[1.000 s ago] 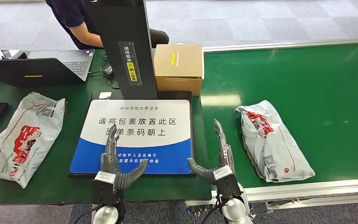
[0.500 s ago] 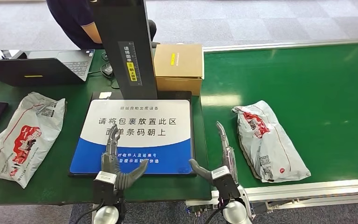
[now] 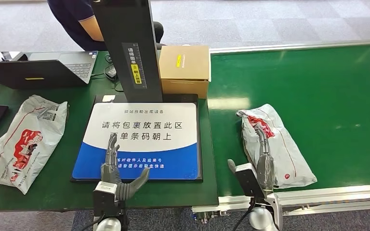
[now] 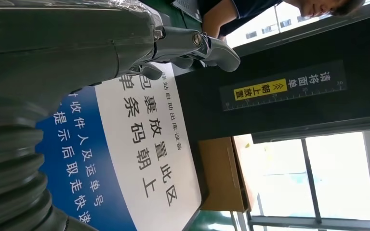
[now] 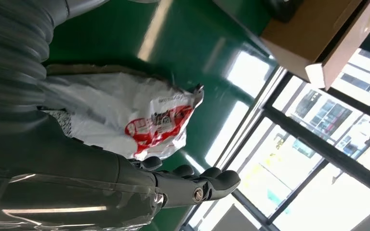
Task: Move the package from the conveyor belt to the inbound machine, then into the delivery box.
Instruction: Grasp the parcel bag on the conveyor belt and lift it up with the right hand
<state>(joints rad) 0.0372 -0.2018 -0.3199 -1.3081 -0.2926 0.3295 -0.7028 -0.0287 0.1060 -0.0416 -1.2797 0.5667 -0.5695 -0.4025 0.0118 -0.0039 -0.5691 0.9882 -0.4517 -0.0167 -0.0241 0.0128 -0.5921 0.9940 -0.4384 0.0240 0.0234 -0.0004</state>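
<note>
A white plastic package (image 3: 274, 144) with red print lies on the green conveyor belt (image 3: 327, 91); the right wrist view shows the package (image 5: 139, 115) too. My right hand (image 3: 257, 166) is over the package's near left part, fingers stretched out, holding nothing. Whether it touches the bag I cannot tell. My left hand (image 3: 115, 168) hovers open over the near edge of the inbound machine's blue-and-white pad (image 3: 142, 139), and the left hand (image 4: 183, 43) also appears in its wrist view. The machine's black post (image 3: 127, 45) rises behind the pad.
A second white package (image 3: 24, 139) lies on the table at the left. A cardboard box (image 3: 184, 67) stands behind the pad. A laptop (image 3: 43, 70) and a seated person (image 3: 84, 21) are at the back left. A metal rail (image 3: 318, 197) edges the belt's near side.
The package has ridden the belt leftward toward the pad. My right hand has swung right from beside the pad to over the package's near end. The left hand barely moved.
</note>
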